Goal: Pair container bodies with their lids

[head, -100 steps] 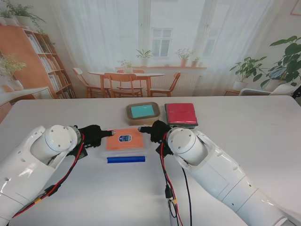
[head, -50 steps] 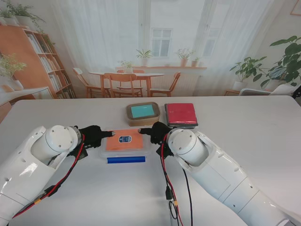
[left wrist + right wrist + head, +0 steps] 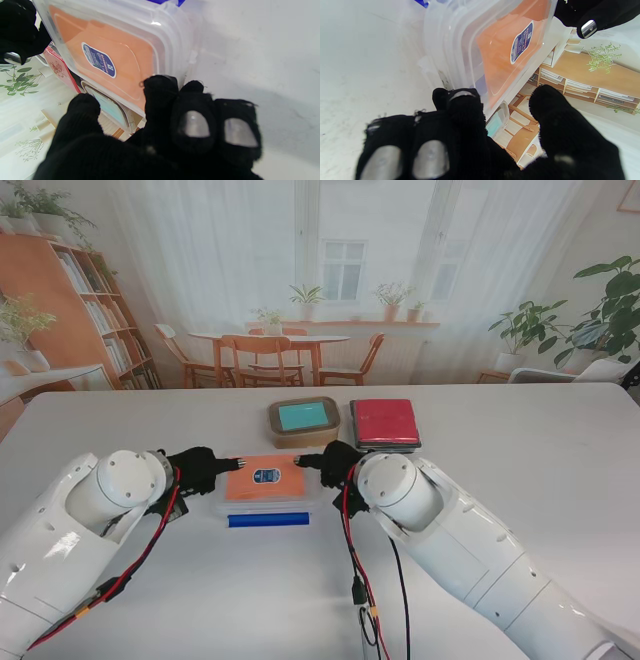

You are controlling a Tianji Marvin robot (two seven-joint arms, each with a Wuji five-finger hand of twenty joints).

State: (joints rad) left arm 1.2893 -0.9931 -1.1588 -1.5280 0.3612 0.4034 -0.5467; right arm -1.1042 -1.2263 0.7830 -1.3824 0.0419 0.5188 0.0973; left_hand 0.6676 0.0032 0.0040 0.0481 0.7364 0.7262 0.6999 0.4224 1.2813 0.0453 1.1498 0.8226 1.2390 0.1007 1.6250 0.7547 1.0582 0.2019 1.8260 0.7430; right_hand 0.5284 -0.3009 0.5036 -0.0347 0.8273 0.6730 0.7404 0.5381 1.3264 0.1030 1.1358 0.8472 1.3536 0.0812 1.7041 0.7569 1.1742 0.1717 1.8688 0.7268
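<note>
- From the stand, my left hand [image 3: 197, 468] sits at the left end of the clear container [image 3: 266, 502] with the orange lid [image 3: 265, 476], and my right hand [image 3: 335, 461] sits at its right end; the box is between them, near the middle of the white table [image 3: 520, 440].
- That view cannot tell me whether my fingers press the plastic; the wrist cameras settle it.
- Left wrist camera: my left fingers [image 3: 160, 95] are curled against the container's [image 3: 172, 42] corner rim, thumb spread off to the side. Touching, but I cannot tell if that counts as a real grip.
- Right wrist camera: my right fingers [image 3: 462, 105] are bent against the clear wall [image 3: 445, 50] at the opposite end, thumb apart over the orange lid's [image 3: 505, 55] edge. Again, grip or mere contact, I cannot tell.
- Only the wrist views show the blue oval label [image 3: 99, 60] clearly; from the stand it's a small dark spot.
- Only the stand shows the whole blue bar [image 3: 268, 519] lying just on my side of the container.
- Farther from me stand a tan container with a teal lid [image 3: 303, 418] and, right of it, a red-lidded box [image 3: 385, 423], side by side.
- The teal lid peeks past my left palm [image 3: 110, 108] too.
</note>
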